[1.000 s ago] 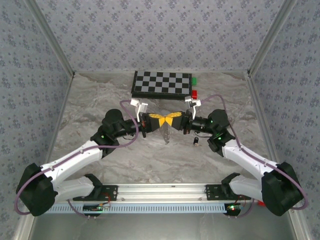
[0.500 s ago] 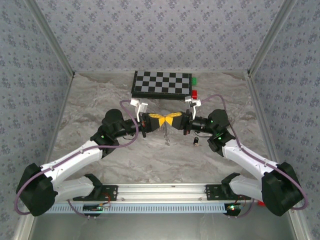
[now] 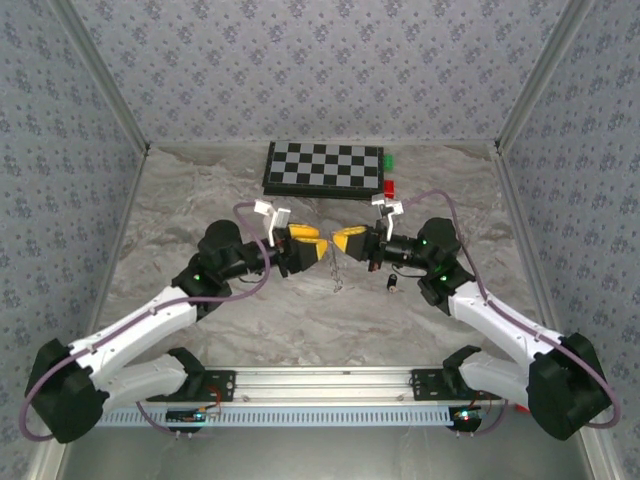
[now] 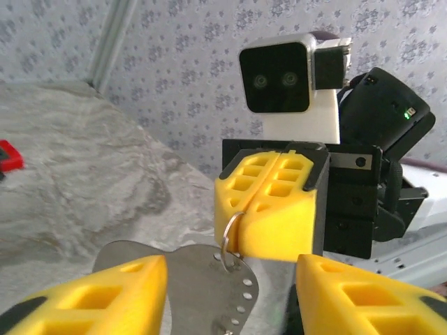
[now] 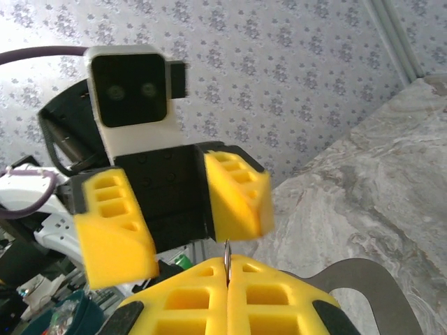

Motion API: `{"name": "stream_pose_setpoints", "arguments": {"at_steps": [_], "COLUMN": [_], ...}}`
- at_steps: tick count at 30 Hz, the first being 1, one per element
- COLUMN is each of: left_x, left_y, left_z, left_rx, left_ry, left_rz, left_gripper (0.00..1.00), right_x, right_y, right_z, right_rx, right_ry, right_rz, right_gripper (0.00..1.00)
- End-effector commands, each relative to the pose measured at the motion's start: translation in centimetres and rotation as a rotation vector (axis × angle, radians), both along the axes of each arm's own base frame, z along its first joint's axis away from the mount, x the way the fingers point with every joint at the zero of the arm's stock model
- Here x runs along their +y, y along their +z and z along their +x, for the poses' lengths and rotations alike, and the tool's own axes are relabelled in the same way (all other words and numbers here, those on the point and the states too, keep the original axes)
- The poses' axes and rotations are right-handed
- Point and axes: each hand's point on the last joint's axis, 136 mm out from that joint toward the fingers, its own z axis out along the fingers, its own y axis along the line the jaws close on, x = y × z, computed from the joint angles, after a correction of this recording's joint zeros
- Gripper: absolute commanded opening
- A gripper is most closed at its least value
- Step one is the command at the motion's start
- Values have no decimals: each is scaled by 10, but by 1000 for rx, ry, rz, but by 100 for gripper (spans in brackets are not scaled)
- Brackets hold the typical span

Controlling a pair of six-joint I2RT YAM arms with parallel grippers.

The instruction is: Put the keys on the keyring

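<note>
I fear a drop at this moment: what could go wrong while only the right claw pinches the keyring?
The right claw pinches the keyring only at its thin edge, so it may slip or twist out. The left claw stands open close by; moving in, it might knock the ring loose. The key hangs from the ring, where an arm could push it away.
</note>
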Motion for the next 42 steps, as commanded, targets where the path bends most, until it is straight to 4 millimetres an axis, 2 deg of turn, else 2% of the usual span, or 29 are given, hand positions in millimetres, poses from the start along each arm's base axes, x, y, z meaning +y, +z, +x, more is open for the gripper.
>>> {"name": "stream_pose_setpoints", "arguments": {"at_steps": [1,3,12,31,33,38,40,42], "left_x": [18,25,28,21,22,23,21,18], "left_y": [18,15,4,-6,-10,-34,-48,-62], "left_z": [9,11,13,19,21,32,37,41], "left_rx": [-51,-54,-49,-34,-27,21,44,71], "left_ry": [115,149,173,164,174,218,235,245], "left_rz": [12,32,71,103,116,195,238,277], "left_gripper": [59,63,64,67,71,95,100,100], "right_x": [-8,-10,-17,-26,-28,-44,-54,-67], "right_y": [19,17,2,-14,-15,-22,-26,-32], "right_z": [8,12,32,42,42,43,44,47], "right_rx": [-42,-27,52,87,79,61,55,59], "right_ry": [-70,-97,-197,-275,-275,-317,-343,-389], "right_rz": [19,14,-53,-147,-151,-159,-170,-195], "right_gripper": [0,0,0,0,0,0,0,0]}}
